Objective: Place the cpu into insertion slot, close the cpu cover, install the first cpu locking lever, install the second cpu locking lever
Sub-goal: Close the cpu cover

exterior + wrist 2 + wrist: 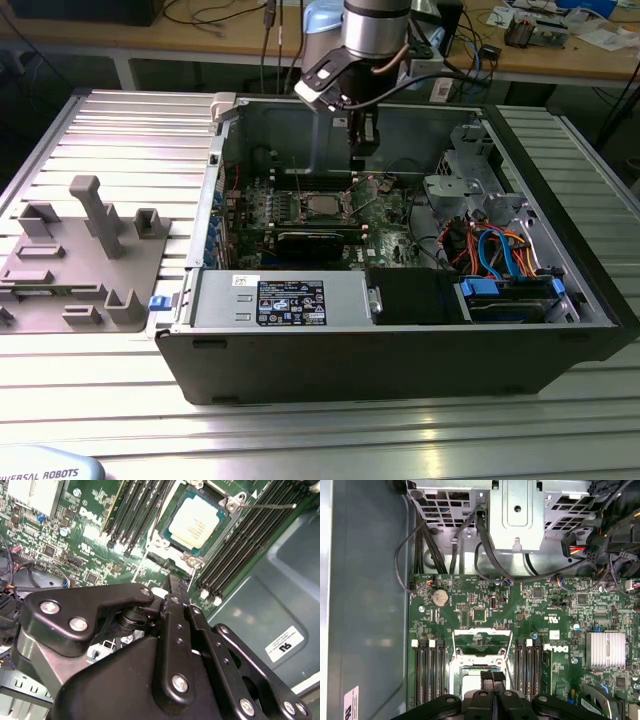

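Gripper (361, 152) inside open case (400, 370).
Hangs above the green board (268, 203), just to the exterior view's right of the cpu (322, 206).

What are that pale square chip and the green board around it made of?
The cpu seems topped with metal in a matte silver-grey finish: it gives a soft, even sheen. The circuit board looks like a rigid laminate under glossy green lacquer, judging by its bright glare spots; its core cannot be told.

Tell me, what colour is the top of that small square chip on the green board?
Pale silvery grey; the cpu shows best in the second wrist view.
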